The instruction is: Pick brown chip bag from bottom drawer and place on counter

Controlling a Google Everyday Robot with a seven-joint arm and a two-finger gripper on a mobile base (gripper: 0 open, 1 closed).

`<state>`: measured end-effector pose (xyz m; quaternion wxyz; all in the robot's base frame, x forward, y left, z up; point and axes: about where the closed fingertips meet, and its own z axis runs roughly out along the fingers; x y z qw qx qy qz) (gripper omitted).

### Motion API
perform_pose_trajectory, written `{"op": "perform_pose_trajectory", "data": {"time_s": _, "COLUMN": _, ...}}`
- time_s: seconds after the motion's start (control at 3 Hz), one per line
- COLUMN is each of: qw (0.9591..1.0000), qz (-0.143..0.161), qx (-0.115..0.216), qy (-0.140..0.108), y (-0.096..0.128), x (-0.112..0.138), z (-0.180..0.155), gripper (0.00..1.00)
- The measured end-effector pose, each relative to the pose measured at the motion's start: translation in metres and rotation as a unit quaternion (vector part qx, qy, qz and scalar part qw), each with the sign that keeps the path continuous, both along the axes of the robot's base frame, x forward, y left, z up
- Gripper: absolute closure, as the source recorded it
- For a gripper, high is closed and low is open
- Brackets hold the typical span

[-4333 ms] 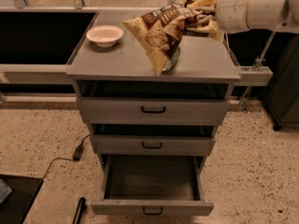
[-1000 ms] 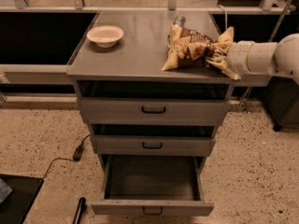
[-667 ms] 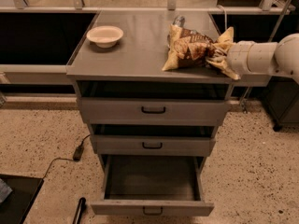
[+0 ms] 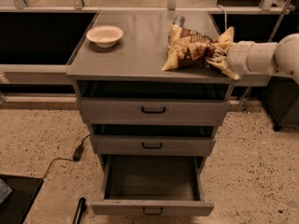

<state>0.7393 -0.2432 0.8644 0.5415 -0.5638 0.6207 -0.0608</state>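
The chip bag [image 4: 189, 50] lies on the right of the counter [image 4: 135, 55], the gripper [image 4: 216, 56] opening at its right end; the bottom drawer [image 4: 152, 208] hangs open.

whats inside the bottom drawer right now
Only its bare grey floor shows in the bottom drawer; the back, under the middle drawer, is hidden. The brown chip bag lies on the counter, gripper at its right end.
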Motion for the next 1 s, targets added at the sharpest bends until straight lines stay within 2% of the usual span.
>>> {"op": "perform_pose_trajectory", "data": {"time_s": 0.33, "qw": 1.0, "qz": 0.0, "qx": 0.0, "qy": 0.0, "y": 0.0, "x": 0.0, "z": 0.0, "gripper": 0.14}}
{"op": "perform_pose_trajectory", "data": {"time_s": 0.67, "qw": 1.0, "qz": 0.0, "qx": 0.0, "qy": 0.0, "y": 0.0, "x": 0.0, "z": 0.0, "gripper": 0.0}}
{"op": "perform_pose_trajectory", "data": {"time_s": 1.0, "qw": 1.0, "qz": 0.0, "qx": 0.0, "qy": 0.0, "y": 0.0001, "x": 0.0, "z": 0.0, "gripper": 0.0}}
